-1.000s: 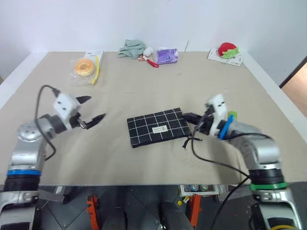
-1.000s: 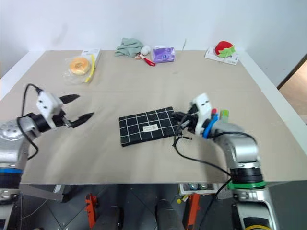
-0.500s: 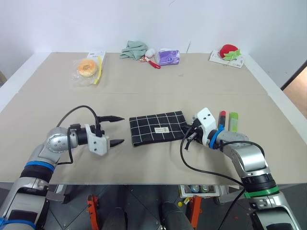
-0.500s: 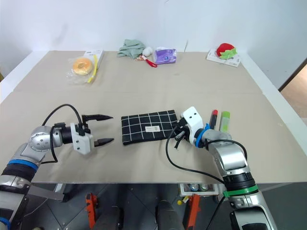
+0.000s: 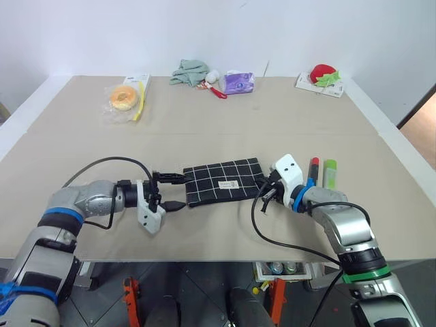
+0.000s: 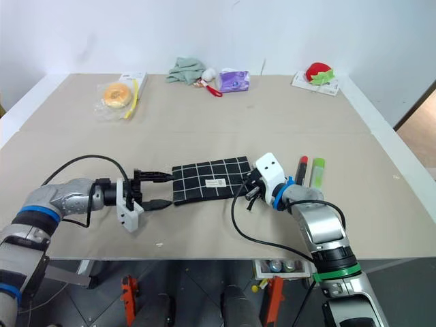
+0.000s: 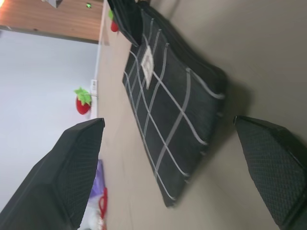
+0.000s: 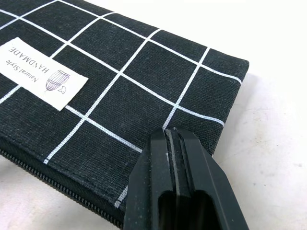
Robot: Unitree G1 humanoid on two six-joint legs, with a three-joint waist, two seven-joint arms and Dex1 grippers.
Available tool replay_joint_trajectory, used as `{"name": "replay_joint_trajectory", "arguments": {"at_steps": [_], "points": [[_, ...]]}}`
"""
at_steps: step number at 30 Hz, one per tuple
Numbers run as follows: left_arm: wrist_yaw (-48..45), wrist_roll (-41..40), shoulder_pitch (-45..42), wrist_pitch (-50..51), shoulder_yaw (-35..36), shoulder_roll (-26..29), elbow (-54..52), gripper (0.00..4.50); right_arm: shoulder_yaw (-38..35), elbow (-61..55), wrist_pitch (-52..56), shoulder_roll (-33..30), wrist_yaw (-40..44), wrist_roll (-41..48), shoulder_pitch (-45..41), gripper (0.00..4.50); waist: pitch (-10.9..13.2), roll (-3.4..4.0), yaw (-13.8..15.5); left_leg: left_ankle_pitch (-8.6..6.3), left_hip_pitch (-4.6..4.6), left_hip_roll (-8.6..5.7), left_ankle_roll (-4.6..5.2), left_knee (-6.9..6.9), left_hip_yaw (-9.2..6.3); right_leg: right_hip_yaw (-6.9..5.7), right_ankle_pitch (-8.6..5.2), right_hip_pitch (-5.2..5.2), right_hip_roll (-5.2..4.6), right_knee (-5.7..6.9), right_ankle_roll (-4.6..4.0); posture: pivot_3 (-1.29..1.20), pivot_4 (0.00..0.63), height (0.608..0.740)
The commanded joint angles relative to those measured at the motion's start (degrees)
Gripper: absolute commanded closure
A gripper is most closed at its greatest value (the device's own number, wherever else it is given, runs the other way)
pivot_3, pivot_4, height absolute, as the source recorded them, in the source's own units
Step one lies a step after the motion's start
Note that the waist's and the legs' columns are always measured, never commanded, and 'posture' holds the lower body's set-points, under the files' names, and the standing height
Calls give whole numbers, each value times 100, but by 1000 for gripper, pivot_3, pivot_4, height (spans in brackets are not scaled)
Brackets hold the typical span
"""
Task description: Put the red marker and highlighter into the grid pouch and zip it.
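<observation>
The grid pouch (image 5: 223, 181) lies flat in the middle of the table, black with white lines and a small white label. My left gripper (image 5: 174, 190) is open just off the pouch's left end and points along the table at it, one finger (image 7: 72, 167) on either side of that end. My right gripper (image 5: 264, 187) is shut, its fingertips (image 8: 175, 191) resting at the pouch's right end by the zipper edge. I cannot see whether they pinch anything. The red marker (image 5: 313, 168) and the green highlighter (image 5: 330, 174) lie side by side right of my right gripper.
Along the far edge lie a bagged doughnut (image 5: 122, 97), a green cloth (image 5: 188, 69), a red-and-white item (image 5: 216, 88), a purple pack (image 5: 238, 82) and a strawberry toy (image 5: 324, 71). The table's front edge (image 5: 204, 257) runs close below both arms.
My left arm has swung right and down to the pouch's left end, with its wrist rolled and its fingers still open. My right gripper has sunk slightly, still shut at the pouch.
</observation>
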Motion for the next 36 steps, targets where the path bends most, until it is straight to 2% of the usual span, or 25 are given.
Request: {"name": "replay_joint_trajectory", "arguments": {"at_steps": [1, 9, 12, 15, 17, 18, 19, 20, 23, 29, 34, 35, 36], "points": [[610, 402, -183, 87, -424, -128, 203, 0, 48, -143, 114, 44, -3, -18, 111, 4483, 0, 0, 1, 0, 0, 0, 0, 0, 0, 0, 0, 0, 0, 0, 0, 0, 150, 739], [1428, 804, -537, 161, -1208, -279, 499, 0, 4, -314, 224, 55, -53, -7, 191, 4483, -3, 0, 5, 0, -2, -3, 0, -4, 0, 0, -4, 0, -2, -1, 5, 0, 150, 739], [1650, 861, -661, 194, -1418, -311, 640, 857, -8, -402, 266, 48, -79, 8, 244, 4500, -5, 2, 8, 0, -1, -5, 0, -3, 0, 1, -4, 1, -3, -1, 5, 0, 150, 739], [1770, 874, -745, 202, -1607, -338, 768, 2391, -29, -456, 296, 44, -102, 12, 285, 4500, -5, 1, 8, 0, -2, -4, 0, -3, 0, 1, -5, -1, -2, -1, 6, 0, 150, 739], [1819, 857, -786, 195, -1701, -339, 834, 3296, -34, -472, 309, 45, -108, 10, 294, 4500, -9, 5, 19, 0, -3, -4, 0, -4, -2, -1, -6, 0, -3, -1, 8, 0, 150, 739], [1829, 843, -805, 191, -1744, -338, 874, 3595, -40, -481, 315, 42, -107, 10, 300, 4500, -12, 9, 23, 0, -2, -7, 0, -4, -2, -1, -6, 1, -5, -1, 8, 0, 150, 739], [1813, 823, -823, 189, -1778, -342, 918, 4225, -45, -488, 319, 40, -106, 8, 303, 4500, -17, 18, 26, 0, -1, -9, 0, -4, -1, 0, -6, 2, -7, -1, 8, 0, 150, 739], [1790, 793, -837, 185, -1808, -345, 959, 4475, -49, -491, 321, 38, -107, 5, 304, 4500, -17, 18, 31, 0, 11, -12, 0, -4, -1, 1, -7, 12, -10, -1, 9, 0, 150, 739], [1715, 705, -864, 187, -1863, -362, 1044, 4475, -65, -507, 324, 33, -115, 0, 309, 4500, -17, 18, 32, -1, 54, -12, -1, -6, 1, 1, -14, 50, -10, -2, 9, 0, 150, 739], [1055, 46, -922, 132, -1754, -469, 1205, 4475, -271, -649, 142, -15, -92, 73, 339, 4500, -17, 18, 36, 0, 56, -12, -1, -10, 2, 2, -16, 50, -10, -2, 10, 0, 150, 739], [74, -892, -810, 137, -1583, -554, 1191, 4475, -1207, -1315, 367, 111, -116, 873, 433, 4500, -15, 21, 72, -1, 46, -23, -1, -12, 2, 3, -22, 44, -23, -4, 16, 0, 150, 739], [-115, -1050, -763, 176, -1555, -559, 1140, 4500, -1517, -1472, 703, 178, -198, 1205, 445, 3998, -15, 21, 77, -1, 43, -27, -1, -12, 2, 3, -23, 44, -26, -6, 18, 0, 150, 739], [-290, -1209, -711, 219, -1523, -562, 1085, 4500, -1775, -1631, 1014, 221, -256, 1497, 470, 3854, -15, 21, 83, -2, 42, -28, -2, -12, 2, 4, -25, 44, -28, -6, 20, 0, 150, 739]]}}
